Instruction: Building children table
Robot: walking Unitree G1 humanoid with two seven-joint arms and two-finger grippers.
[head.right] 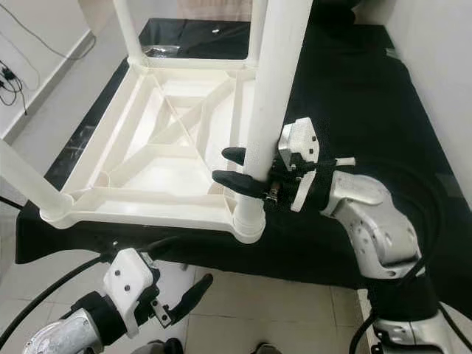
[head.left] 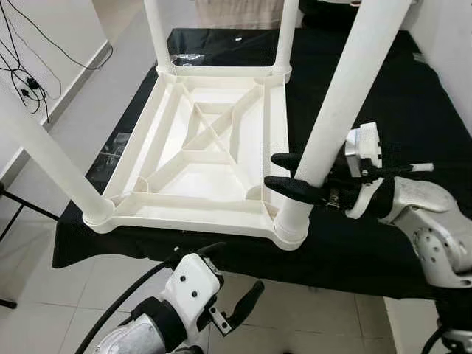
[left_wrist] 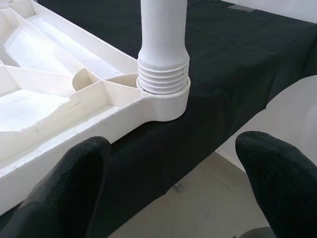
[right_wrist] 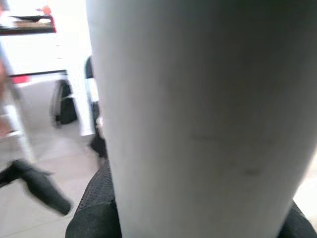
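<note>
Tabletop [head.left: 214, 158] lies upturned mid-frame on black cloth [head.left: 413, 96]; right gripper [head.left: 289, 175] apparently clamps the near-right leg [head.left: 346, 96], left gripper [head.left: 234, 284] gapes empty, lower-left.

Silver arms, white wrists, black-fingered right claw [head.left: 293, 175].
</note>
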